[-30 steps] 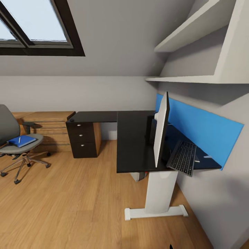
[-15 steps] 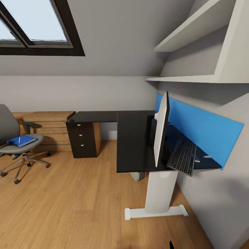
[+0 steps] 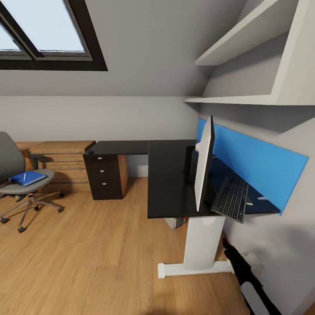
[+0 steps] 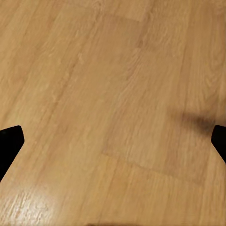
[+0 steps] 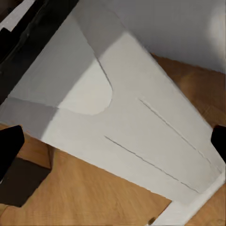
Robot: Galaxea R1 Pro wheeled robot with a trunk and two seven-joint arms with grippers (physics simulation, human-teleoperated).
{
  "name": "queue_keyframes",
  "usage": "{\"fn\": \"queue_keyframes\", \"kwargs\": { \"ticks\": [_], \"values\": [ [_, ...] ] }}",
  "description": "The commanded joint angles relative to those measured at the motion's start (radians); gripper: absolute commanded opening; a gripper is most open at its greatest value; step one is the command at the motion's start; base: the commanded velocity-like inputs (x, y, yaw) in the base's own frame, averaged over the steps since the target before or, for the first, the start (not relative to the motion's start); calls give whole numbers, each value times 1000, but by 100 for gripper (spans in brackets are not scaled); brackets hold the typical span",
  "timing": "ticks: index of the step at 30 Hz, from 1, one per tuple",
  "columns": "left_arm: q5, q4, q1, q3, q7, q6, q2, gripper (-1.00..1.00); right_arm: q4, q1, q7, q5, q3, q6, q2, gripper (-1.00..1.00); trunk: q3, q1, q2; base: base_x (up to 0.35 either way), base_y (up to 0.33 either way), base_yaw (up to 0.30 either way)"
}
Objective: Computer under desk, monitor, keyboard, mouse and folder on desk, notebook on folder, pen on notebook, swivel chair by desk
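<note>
The desk (image 3: 168,175) has a black top, a white leg (image 3: 202,245) and a blue back panel. On it the monitor (image 3: 204,168) stands edge-on, and the keyboard (image 3: 231,200) lies beside it towards the panel. At far left the swivel chair (image 3: 12,168) carries the blue folder (image 3: 29,179) with the pen (image 3: 24,176) on top. The notebook, the mouse and the computer are hidden or too unclear to tell. My right gripper (image 3: 226,243) (image 5: 114,143) is open beside the desk leg (image 5: 132,127). My left gripper (image 4: 114,140) is open over bare wood floor.
A black drawer unit (image 3: 105,175) with silver knobs stands at the desk's far end, with low light-wood shelving (image 3: 61,162) to its left. White wall shelves (image 3: 245,65) hang above the desk. Open wood floor (image 3: 96,258) lies between me and the chair.
My right arm has risen into the head view at lower right, next to the desk leg. The room and its objects have not moved.
</note>
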Motion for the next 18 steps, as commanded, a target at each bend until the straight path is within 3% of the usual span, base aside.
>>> {"fn": "queue_keyframes", "kwargs": {
  "ticks": [1, 2, 5, 9, 13, 18],
  "values": [
    [11, 0, -1, -4, 5, -6, 1, 100, -52, -22, -13, -96, -35, 119, -10, 100, -1, 0, 0, 0, 0, 0],
    [11, 0, -1, -4, 6, -6, 1, 100, -62, -30, -17, -122, -43, 155, -13, 100, -1, 0, 0, 0, 0, 0],
    [11, 1, -1, -4, 6, -6, 4, 100, -91, -65, -28, -266, -85, 305, -42, 100, -1, 0, 0, 0, 0, 0],
    [11, 0, -1, -5, 3, -7, 14, 100, -99, -76, -35, -399, -114, 359, -75, 100, -1, 0, 0, 0, 0, 0],
    [11, -1, -1, -5, 1, -9, 17, 100, -101, -78, -35, -441, -121, 395, -96, 100, -1, 0, 0, 0, 0, 0],
    [12, -1, -1, -7, -1, -44, 16, 100, -102, -79, -27, -449, -120, 422, -102, 100, -1, 0, 0, 0, 0, 0]
  ]
}}
